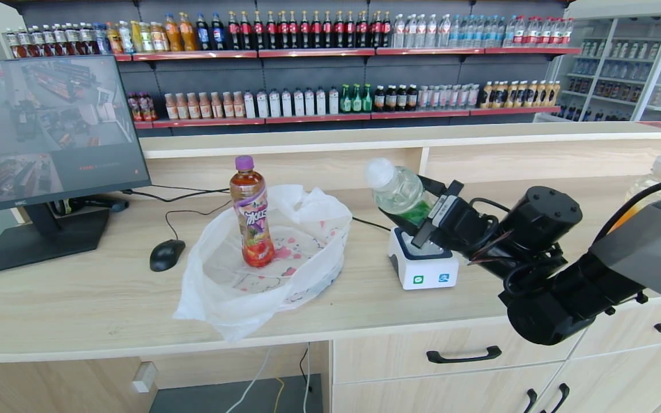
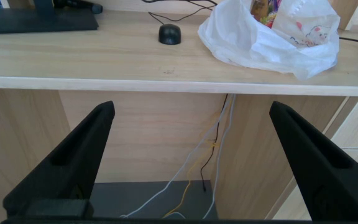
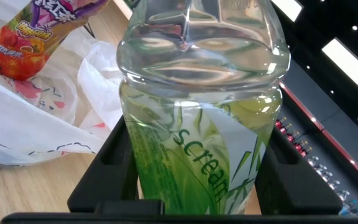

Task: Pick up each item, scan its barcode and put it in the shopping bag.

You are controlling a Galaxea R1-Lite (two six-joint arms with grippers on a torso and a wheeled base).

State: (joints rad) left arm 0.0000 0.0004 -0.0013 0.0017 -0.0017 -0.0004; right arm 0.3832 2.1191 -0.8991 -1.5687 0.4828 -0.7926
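Note:
My right gripper (image 1: 419, 209) is shut on a clear bottle with a green label (image 1: 400, 192), tilted with its white cap up and to the left, just above the white scanner box (image 1: 424, 265). The same clear bottle (image 3: 201, 124) sits between the black fingers (image 3: 107, 171) in the right wrist view. A white shopping bag (image 1: 273, 261) lies open on the counter, and an orange drink bottle with a purple cap (image 1: 252, 213) stands upright in it. My left gripper (image 2: 191, 162) hangs open below the counter edge, in front of the bag (image 2: 272, 37).
A monitor (image 1: 43, 132) stands at the counter's left with a black mouse (image 1: 166, 254) beside the bag. Another bottle (image 1: 657, 178) stands at the far right. Drawers with black handles (image 1: 463, 355) sit under the counter. Cables (image 2: 210, 155) hang below the counter.

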